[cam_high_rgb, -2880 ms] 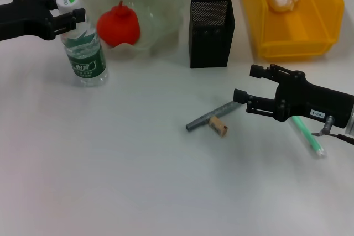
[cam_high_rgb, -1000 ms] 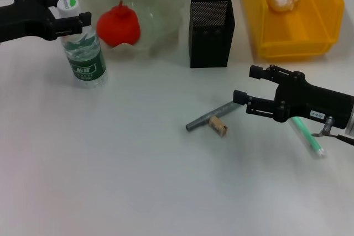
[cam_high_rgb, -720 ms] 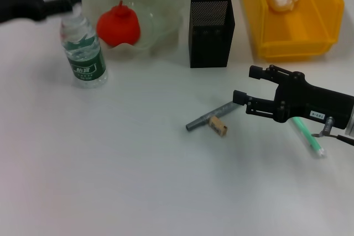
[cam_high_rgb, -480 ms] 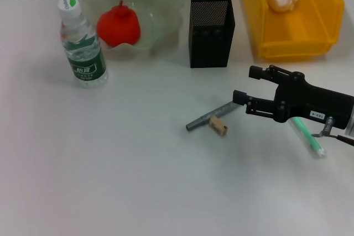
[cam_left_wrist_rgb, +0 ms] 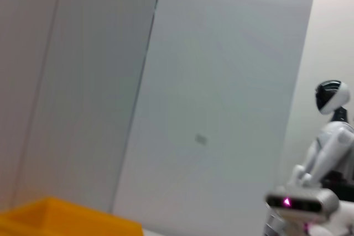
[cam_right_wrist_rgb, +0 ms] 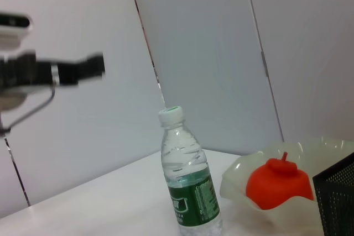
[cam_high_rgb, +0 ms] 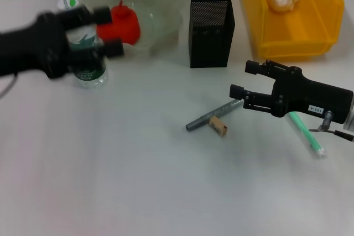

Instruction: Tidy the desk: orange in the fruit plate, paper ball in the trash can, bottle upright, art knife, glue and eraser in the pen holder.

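Grey stick (cam_high_rgb: 213, 115) and eraser (cam_high_rgb: 218, 126) flat on counter (cam_high_rgb: 138, 181), just beside right gripper (cam_high_rgb: 241, 80), jaws wide, empty; long axis slanting toward them.

Robotics laboratory or test room set up as a mock office desk. A plain white table (cam_high_rgb: 138, 181) stands before bare grey-white wall panels (cam_right_wrist_rgb: 310, 53) with vertical seams, and a white humanoid robot (cam_left_wrist_rgb: 326, 136) with a black visor stands at the far side of the room. The desk carries staged props only: a black mesh pen holder (cam_high_rgb: 211, 31), a yellow plastic trash can (cam_high_rgb: 293, 42) and a pale-green fruit plate (cam_high_rgb: 160, 15).
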